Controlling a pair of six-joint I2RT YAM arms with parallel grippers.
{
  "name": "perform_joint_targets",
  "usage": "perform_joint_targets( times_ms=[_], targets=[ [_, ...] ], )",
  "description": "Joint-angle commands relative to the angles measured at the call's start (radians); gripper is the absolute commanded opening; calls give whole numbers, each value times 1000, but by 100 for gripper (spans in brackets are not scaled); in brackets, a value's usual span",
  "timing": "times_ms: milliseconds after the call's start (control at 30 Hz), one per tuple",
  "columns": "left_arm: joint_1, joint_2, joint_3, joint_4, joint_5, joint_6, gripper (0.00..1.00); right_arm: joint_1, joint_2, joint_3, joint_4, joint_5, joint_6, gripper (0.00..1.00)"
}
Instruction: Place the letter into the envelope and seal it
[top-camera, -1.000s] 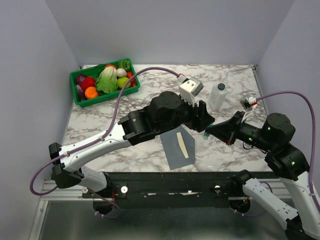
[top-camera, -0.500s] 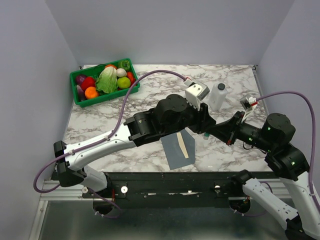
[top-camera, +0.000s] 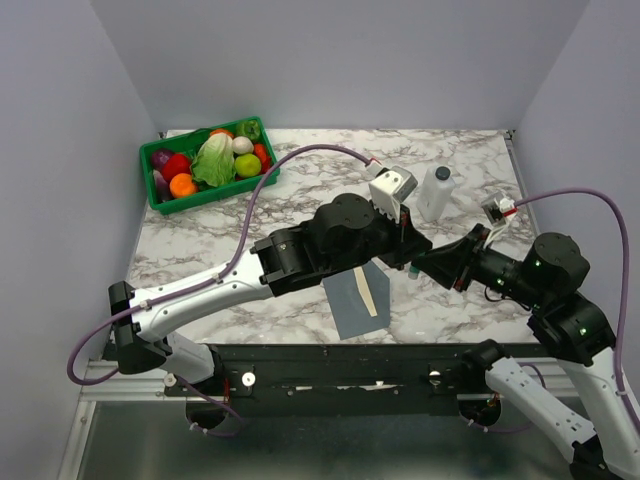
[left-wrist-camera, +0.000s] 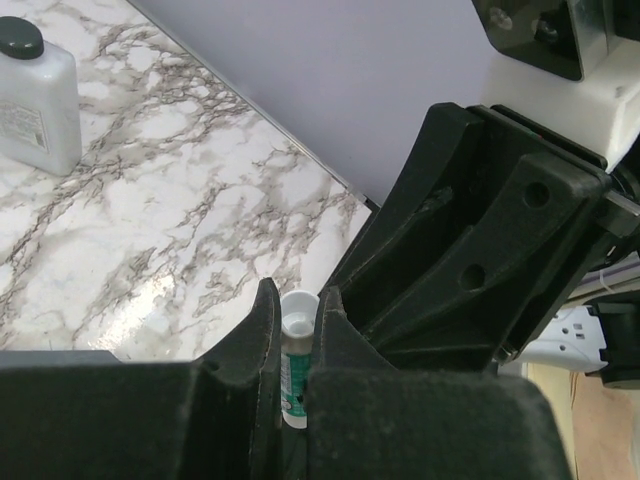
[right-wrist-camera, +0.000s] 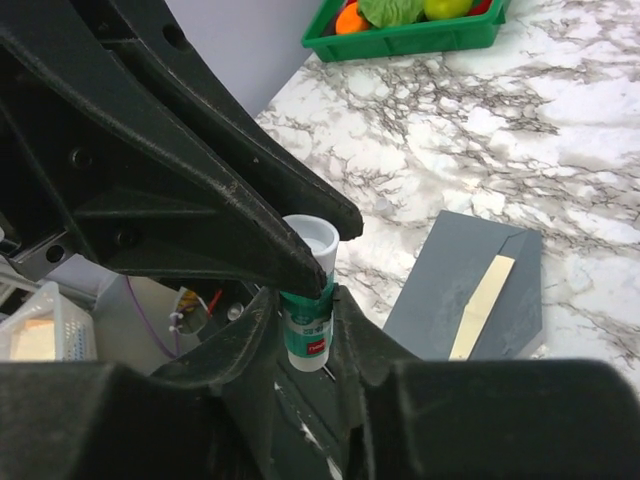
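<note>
Since one second ago the left arm has barely moved, and its tip still meets the tip of the right arm just beside the envelope's right edge. At the same time the left gripper (left-wrist-camera: 295, 310) has closed, and the right gripper (right-wrist-camera: 305, 305) has begun to loosen.

Between the two tips stands a small glue stick (right-wrist-camera: 305, 335) with a green label and a white cap. The left fingers are now pinched on its white upper end. The right fingers are close along both sides of the lower part, but I cannot tell whether they press it or have let go.

The envelope lies flat on the marble table (top-camera: 250, 235), at the near edge, with the grey side up and not moved. A narrow cream strip, which I take for the letter (top-camera: 368, 291), shows along its open side, so most of the sheet seems to be inside already. A white bottle (top-camera: 436, 192) stands well beyond the envelope, to the far right.

In my judgement this is the sealing part of the task: either the stick passes from right to left, or the cap is pulled off. The flap is not yet glued or folded down.
</note>
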Motion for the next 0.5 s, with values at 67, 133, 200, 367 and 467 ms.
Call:
perform_joint_targets(
  times_ms=[67, 133, 200, 367, 467],
  targets=[
    [5, -47, -42, 65, -80, -41, 0, 3, -37, -63, 96, -7, 51, 39],
    [5, -47, -42, 65, -80, -43, 0, 3, -47, -69, 97, 0, 53, 40],
    [5, -47, -45, 68, -77, -52, 0, 2, -50, -69, 101, 7, 53, 40],
    [4, -52, -62, 94, -76, -69, 0, 3, -49, -73, 105, 7, 56, 43],
    [4, -55, -65, 100, -71, -76, 0, 3, -54, -80, 114, 7, 62, 45]
  ],
)
